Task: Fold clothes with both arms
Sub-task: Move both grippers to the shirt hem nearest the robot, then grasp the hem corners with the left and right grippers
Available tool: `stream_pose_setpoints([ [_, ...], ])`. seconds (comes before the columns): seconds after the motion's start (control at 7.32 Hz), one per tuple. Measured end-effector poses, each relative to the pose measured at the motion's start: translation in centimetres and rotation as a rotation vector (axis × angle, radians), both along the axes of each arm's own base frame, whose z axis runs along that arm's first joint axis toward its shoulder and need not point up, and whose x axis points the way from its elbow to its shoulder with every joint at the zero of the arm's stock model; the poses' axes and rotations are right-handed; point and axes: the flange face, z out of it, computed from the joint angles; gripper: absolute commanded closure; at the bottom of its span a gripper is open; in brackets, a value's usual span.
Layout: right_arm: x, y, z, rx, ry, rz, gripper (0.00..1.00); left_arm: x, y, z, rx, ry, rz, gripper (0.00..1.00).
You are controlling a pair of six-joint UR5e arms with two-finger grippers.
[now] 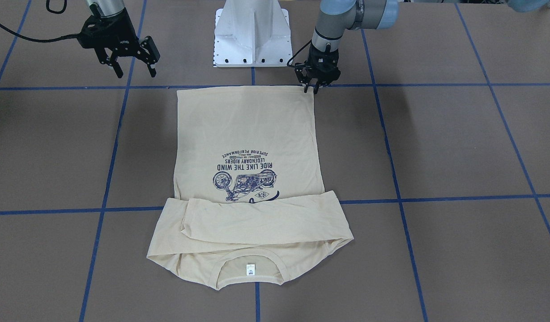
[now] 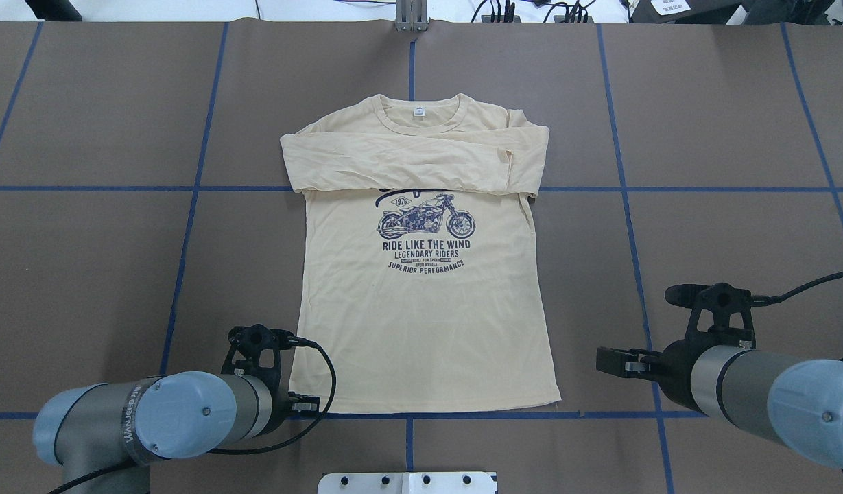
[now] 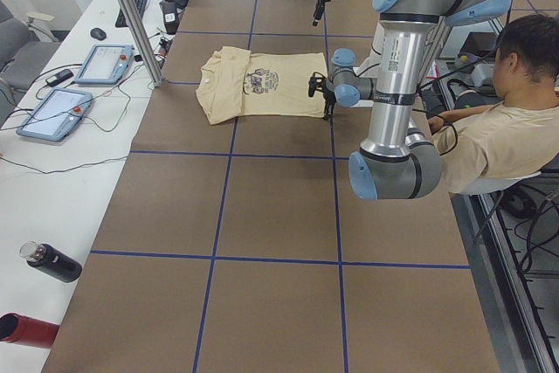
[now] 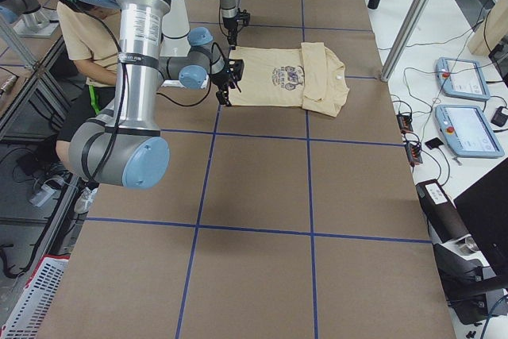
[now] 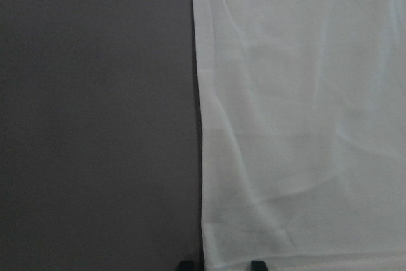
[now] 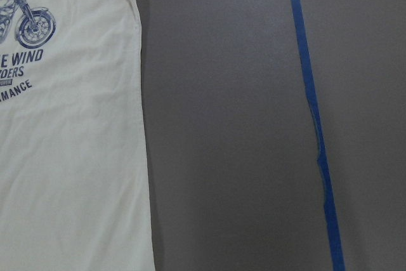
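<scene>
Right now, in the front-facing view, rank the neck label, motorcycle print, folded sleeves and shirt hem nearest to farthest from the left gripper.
From the left gripper:
1. Shirt hem, beside it, robot's end.
2. Motorcycle print, mid-shirt.
3. Folded sleeves, across the chest.
4. Neck label, operators' edge.

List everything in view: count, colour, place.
T-shirt: 1, cream with a navy motorcycle print, mid-table, flat, print up, sleeves folded across the chest.
Table: 1, brown with a blue tape grid.
Pedestal base: 1, white, at the table's robot-side edge.
Teach pendants: 2, grey-blue, on the side bench.
Black bottle: 1, on the bench's near end.
Red bottle: 1, beside the black one.
Person: 1, in a beige shirt, seated behind the robot.
Arms: 2, grey with light-blue caps.
Left gripper: black, at a hem corner, fingers slightly apart.
Right gripper: black, open, over bare table, off the shirt.
</scene>
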Motion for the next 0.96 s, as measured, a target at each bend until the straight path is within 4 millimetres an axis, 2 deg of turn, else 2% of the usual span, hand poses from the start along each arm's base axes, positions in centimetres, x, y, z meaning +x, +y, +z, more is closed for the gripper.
stream_pose_setpoints([
  [0.55,-0.4,0.2,0.0,-0.001,-0.001,0.005,0.0,-0.7,0.0,-0.9,0.002,0.018,-0.004,1.0],
  [0.68,-1.5,0.5,0.2,-0.004,-0.005,0.027,0.01,-0.8,0.0,-1.2,0.003,0.024,-0.005,1.0],
  [0.96,-5.5,0.9,0.6,-0.008,-0.012,0.086,0.06,-1.0,0.1,-1.5,0.004,0.03,-0.005,1.0],
])
